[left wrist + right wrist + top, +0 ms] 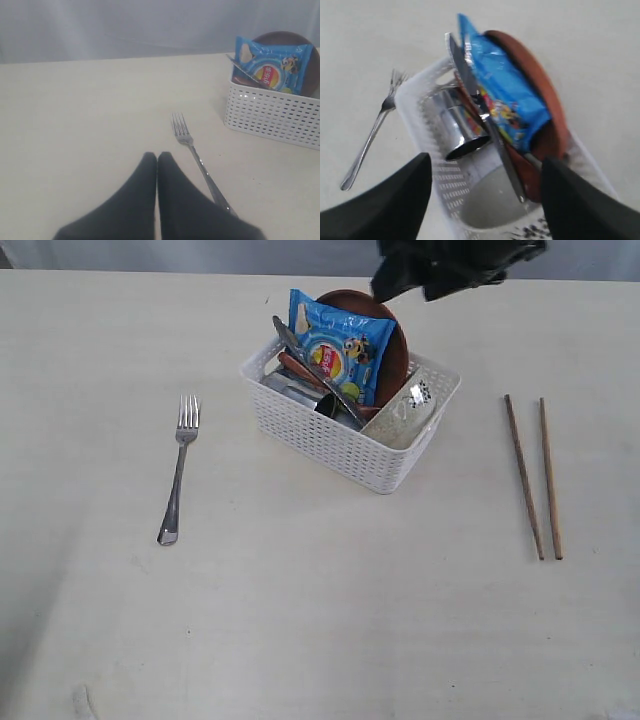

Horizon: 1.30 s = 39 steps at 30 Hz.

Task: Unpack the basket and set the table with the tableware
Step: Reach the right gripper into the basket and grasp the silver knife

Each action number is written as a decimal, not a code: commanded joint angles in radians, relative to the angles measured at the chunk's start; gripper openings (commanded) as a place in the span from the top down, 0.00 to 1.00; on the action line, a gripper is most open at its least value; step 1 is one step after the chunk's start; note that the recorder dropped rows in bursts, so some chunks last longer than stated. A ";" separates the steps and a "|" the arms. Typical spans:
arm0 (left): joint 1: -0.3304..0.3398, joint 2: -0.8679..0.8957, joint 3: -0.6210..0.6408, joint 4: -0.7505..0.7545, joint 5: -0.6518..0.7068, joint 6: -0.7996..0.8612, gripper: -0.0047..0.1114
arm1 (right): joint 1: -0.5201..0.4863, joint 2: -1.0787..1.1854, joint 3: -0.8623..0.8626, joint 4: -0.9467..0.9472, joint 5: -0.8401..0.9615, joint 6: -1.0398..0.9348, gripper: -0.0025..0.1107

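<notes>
The white basket (330, 440) stands mid-table and holds a steel knife (318, 368), a steel cup (457, 125) on its side, a pale bowl (490, 200) and a brown plate (540, 85) on edge. A steel fork (178, 470) lies on the table left of the basket. Two wooden chopsticks (523, 475) lie to its right. My right gripper (485, 160) hangs open above the basket, over the bowl and the knife's end, with nothing between its fingers. My left gripper (157, 155) is shut and empty, well short of the fork (197, 155).
A blue chip bag (340, 345) leans against the plate inside the basket. The dark right arm (450, 265) reaches in from the top edge of the exterior view. The cream table (320, 620) stretches wide on all sides.
</notes>
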 commanded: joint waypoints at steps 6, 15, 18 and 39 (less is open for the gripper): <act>-0.006 -0.003 0.003 0.005 -0.002 -0.003 0.96 | 0.268 0.127 -0.001 -0.194 -0.305 0.113 0.45; -0.006 -0.003 0.003 0.005 -0.002 -0.003 0.96 | 0.271 0.317 -0.050 -0.194 -0.414 0.173 0.45; -0.006 -0.003 0.003 0.005 -0.002 -0.003 0.96 | 0.271 0.383 -0.125 -0.195 -0.412 0.175 0.45; -0.006 -0.003 0.003 0.005 -0.002 -0.003 0.96 | 0.268 0.486 -0.386 -0.554 -0.066 0.398 0.45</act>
